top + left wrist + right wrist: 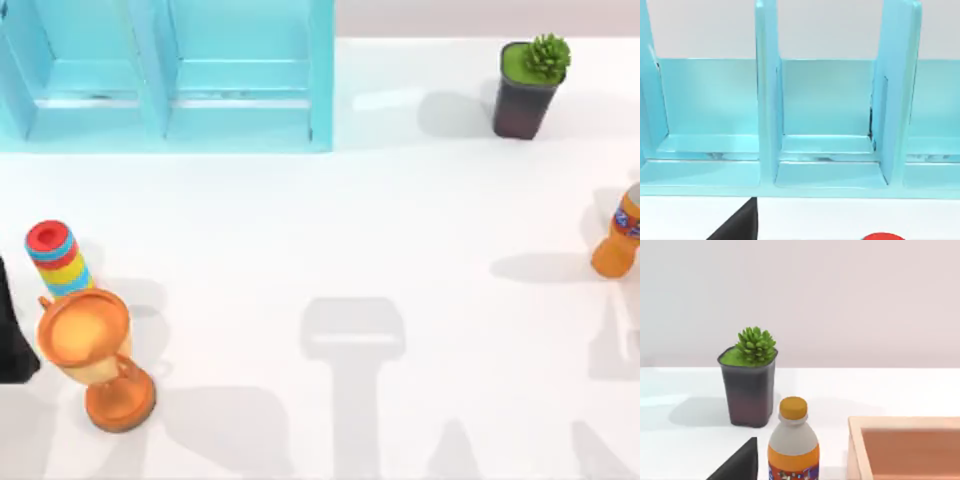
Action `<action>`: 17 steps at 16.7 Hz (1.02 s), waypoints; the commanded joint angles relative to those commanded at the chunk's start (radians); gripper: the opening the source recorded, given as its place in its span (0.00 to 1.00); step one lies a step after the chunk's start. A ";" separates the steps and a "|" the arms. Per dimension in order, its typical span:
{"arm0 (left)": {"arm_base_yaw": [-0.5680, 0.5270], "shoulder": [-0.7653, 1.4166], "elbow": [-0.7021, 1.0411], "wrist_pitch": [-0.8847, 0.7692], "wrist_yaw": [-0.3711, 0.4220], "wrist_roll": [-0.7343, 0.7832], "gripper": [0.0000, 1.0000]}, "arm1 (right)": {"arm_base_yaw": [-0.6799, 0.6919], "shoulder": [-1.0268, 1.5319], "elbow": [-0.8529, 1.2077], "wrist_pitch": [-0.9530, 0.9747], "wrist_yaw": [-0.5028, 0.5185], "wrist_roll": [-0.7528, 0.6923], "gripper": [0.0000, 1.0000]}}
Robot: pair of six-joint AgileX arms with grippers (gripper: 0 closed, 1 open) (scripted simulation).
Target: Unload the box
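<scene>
Box: a pale wooden box (900,423) shows at the edge of the right wrist view, on the right side of the table (400,230). The part of its inside that I can see holds nothing.
Bottle: an orange bottle (618,240) stands upright at the right edge of the table, just beside the box wall in the right wrist view, and it looks to be outside the box.
Plant: a potted plant (528,85) stands behind the bottle, well apart from it.
Left side: a striped can (57,258) and an orange cup (95,350) stand close together, both upright. A blue shelf (240,100) with empty compartments is at the back.
Right gripper: a dark wedge of the right gripper (737,465) is low in its own view, near the bottle. I cannot tell whether it is open or closed.
Left gripper: the left gripper (737,225) faces the shelf from above the can. Its state I cannot tell either.
Progress: in my judgement the unloading is near its end or finished, but most of the box is hidden.
Risk 1: the bottle is tall and narrow, so a sideways touch from the right gripper could tip it against the box.
Risk 2: a low move of the left arm could knock the can into the cup, because they stand so close.
</scene>
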 joint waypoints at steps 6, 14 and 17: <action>0.000 0.000 0.000 0.000 0.000 0.000 1.00 | -0.033 0.103 0.083 -0.081 -0.001 -0.032 1.00; 0.000 0.000 0.000 0.000 0.000 0.000 1.00 | -0.206 0.682 0.527 -0.506 -0.006 -0.201 1.00; 0.000 0.000 0.000 0.000 0.000 0.000 1.00 | -0.282 0.934 0.722 -0.693 -0.008 -0.276 1.00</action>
